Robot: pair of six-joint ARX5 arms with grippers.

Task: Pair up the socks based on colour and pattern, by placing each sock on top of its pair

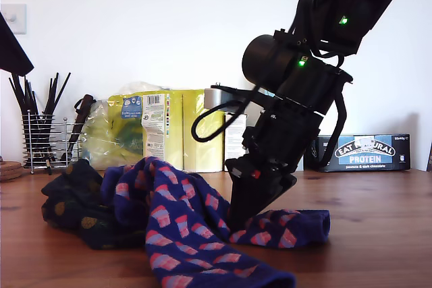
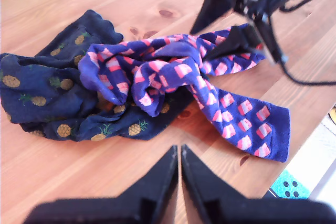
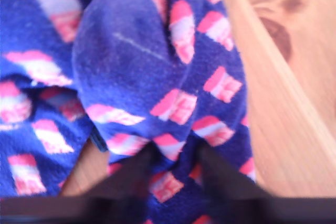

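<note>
My first gripper [image 2: 180, 153] hangs pressed shut and empty above the wooden table [image 2: 68, 182]. Beyond it, blue-purple socks [image 2: 173, 77] sprawl over the navy pineapple socks [image 2: 47, 98]. My second gripper [image 3: 176, 156] pinches a blue-purple fold, its arm hiding part of the protein box [image 1: 364, 153]. A wire basket [image 1: 46, 141] holds dark sticks, beside yellow packets [image 1: 162, 129].

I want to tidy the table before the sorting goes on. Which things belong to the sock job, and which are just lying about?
Job: blue-purple block-pattern socks; navy pineapple socks.

Lying about: wire utensil holder; yellow packets; protein bar box.
</note>
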